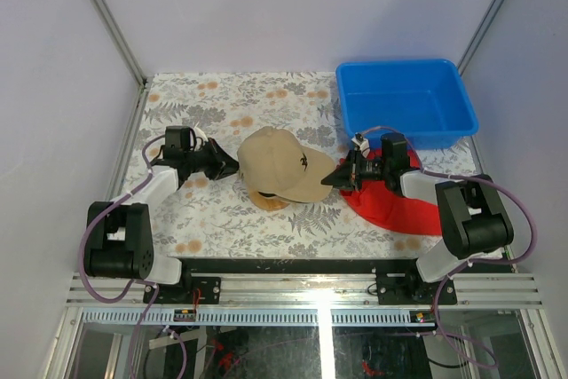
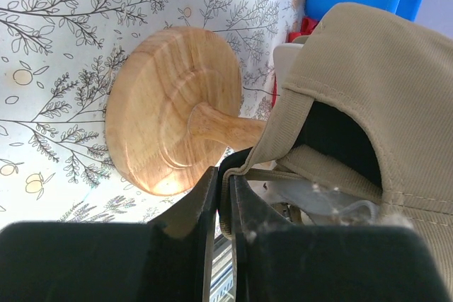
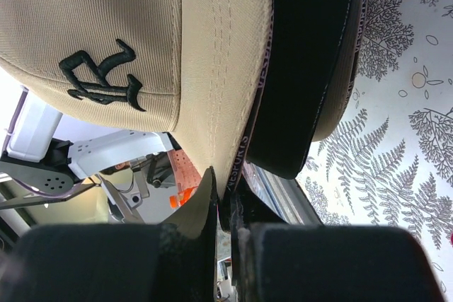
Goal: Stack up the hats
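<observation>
A tan cap (image 1: 284,164) with a dark logo sits over the round-topped wooden stand, whose base (image 1: 266,202) shows under it. My left gripper (image 1: 232,166) is shut on the cap's rear edge; in the left wrist view the jaws (image 2: 225,182) pinch the tan rim by the back opening (image 2: 375,83). My right gripper (image 1: 331,177) is shut on the cap's front side; in the right wrist view the jaws (image 3: 225,189) pinch the tan edge under the logo (image 3: 106,76). The cap's own black-undersided brim (image 3: 304,68) is beside them. A white edge (image 2: 287,56) shows beneath the tan cap. No black cap is clearly visible.
A blue bin (image 1: 406,104) stands at the back right. A red cloth (image 1: 397,208) lies under the right arm. The stand's wooden base (image 2: 173,107) rests on the floral tablecloth (image 1: 222,99). White walls close in both sides.
</observation>
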